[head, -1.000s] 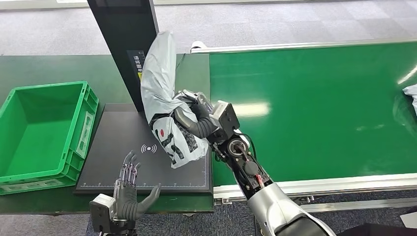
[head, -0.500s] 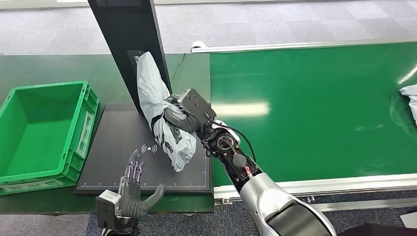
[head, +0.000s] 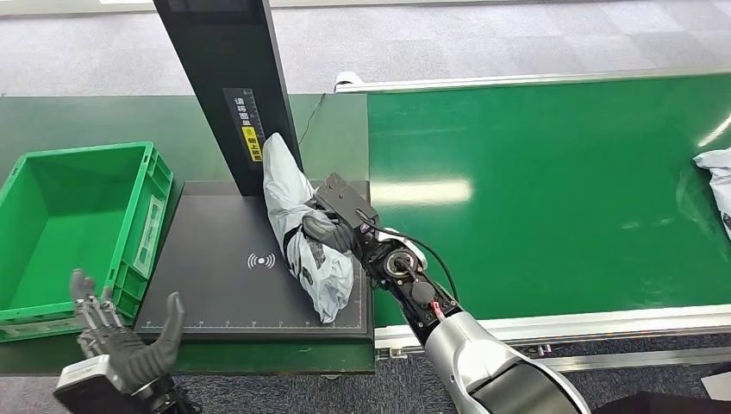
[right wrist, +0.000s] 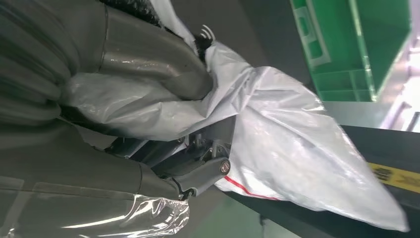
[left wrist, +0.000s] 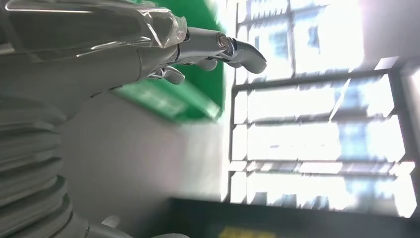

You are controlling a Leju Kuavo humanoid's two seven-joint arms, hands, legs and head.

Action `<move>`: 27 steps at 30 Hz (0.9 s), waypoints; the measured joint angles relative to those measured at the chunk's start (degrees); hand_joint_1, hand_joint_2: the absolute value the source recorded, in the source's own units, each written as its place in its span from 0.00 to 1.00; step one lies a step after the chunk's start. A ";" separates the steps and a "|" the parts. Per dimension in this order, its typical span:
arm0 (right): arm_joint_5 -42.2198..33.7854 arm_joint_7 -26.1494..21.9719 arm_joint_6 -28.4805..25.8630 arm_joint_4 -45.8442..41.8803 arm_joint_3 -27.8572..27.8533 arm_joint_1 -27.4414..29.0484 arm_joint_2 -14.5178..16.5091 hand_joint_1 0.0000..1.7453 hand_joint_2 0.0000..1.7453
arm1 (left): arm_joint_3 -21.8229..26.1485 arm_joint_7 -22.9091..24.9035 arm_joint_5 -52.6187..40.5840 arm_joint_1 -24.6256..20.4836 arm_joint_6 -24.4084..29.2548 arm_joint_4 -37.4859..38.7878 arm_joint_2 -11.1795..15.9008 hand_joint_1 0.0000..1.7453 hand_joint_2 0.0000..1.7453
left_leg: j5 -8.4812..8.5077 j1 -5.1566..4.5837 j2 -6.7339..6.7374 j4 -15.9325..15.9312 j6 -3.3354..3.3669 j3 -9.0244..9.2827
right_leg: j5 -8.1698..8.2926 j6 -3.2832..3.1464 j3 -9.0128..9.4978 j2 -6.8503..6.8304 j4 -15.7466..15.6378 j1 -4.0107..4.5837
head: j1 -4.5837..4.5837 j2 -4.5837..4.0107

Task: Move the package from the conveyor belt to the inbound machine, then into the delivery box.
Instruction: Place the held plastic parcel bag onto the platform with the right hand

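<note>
Package [head: 303, 226] gripped in right hand [head: 332, 226] fingers [right wrist: 200, 181], lying on scanner pad [head: 215, 259].

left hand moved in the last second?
Yes. The left hand, open, has swung away from the scanner pad's front edge toward the corner of the green crate, at the robot's left.

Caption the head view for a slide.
Right robot hand holds the grey package on the black scanner pad, beside the green crate.

You see the bag [head: 303, 226] on the scan pad [head: 220, 267].
The box [head: 60, 233] sits left of the pad, the belt [head: 552, 190] right, the post [head: 228, 78] behind.
</note>
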 joint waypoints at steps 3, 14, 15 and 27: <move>0.74 0.49 0.64 0.35 -0.08 0.27 0.00 0.00 1.00 | -0.06 -0.12 0.56 0.34 4.06 -2.81 0.07 0.00 1.00 | 0.00 -0.01 0.00 0.00 0.00 0.00 | 0.00 0.00 0.01 0.00 -0.01 -0.01 | 0.02 0.02; -0.28 -9.82 2.22 0.77 -1.48 0.30 -0.74 0.00 1.00 | -0.81 -0.13 -2.79 1.89 7.86 -9.66 0.65 0.00 1.00 | 0.00 -0.01 0.00 0.00 0.00 0.03 | 0.01 0.00 0.02 0.01 0.00 0.00 | 0.01 0.01; -0.58 -11.01 2.10 0.75 -1.80 0.29 -0.90 0.00 1.00 | -0.78 -0.13 -3.24 2.09 7.87 -10.36 0.65 0.00 1.00 | 0.00 -0.01 0.00 0.00 0.00 0.02 | 0.01 0.00 0.01 0.01 0.00 0.00 | 0.01 0.01; -10.75 -27.80 3.91 -14.39 -10.83 4.69 -2.75 0.00 1.00 | -0.12 -0.13 -5.61 4.59 7.94 -16.07 0.45 0.00 1.00 | 0.00 -0.02 -0.01 0.00 0.00 0.01 | 0.01 0.00 0.01 0.00 -0.01 -0.01 | 0.01 -0.01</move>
